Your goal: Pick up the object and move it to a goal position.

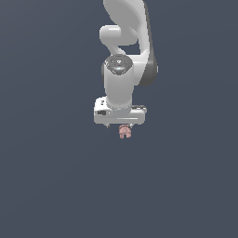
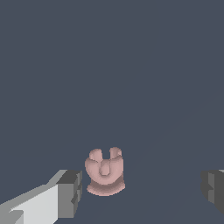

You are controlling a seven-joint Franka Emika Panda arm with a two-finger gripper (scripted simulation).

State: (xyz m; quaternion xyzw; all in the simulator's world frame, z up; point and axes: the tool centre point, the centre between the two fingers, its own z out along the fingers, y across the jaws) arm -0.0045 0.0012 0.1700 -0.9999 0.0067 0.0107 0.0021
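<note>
Wrist view, left to right: you see one grey finger pad [image 2: 70, 194] on its white finger, then the object [image 2: 105, 171], then a wide stretch of bare floor [image 2: 166, 87], then the other pad at the frame edge. The jaws stand wide apart, gripping nothing.

The object is a small pinkish-tan lump. Its broad rounded base faces toward the camera and its small lobes point away, so its long axis, such as it is, runs from base to lobes, roughly crosswise to the line between the two pads. It is nearly as wide as it is long, so do not lean on that axis much.

Position relative to the gripper [image 2: 142, 190]: the object lies between the pads but well off centre, just beside the first pad, with a thin sliver of floor showing between them. Whether they touch lower down you cannot tell. The far pad is well apart from it.

Exterior view: the white-grey arm [image 1: 124, 60] hangs straight down, the gripper body low, and the object shows just beneath it, slightly toward the exterior view's right of its middle.

The floor is plain dark blue-grey on every side in both views, with no edge visible.
</note>
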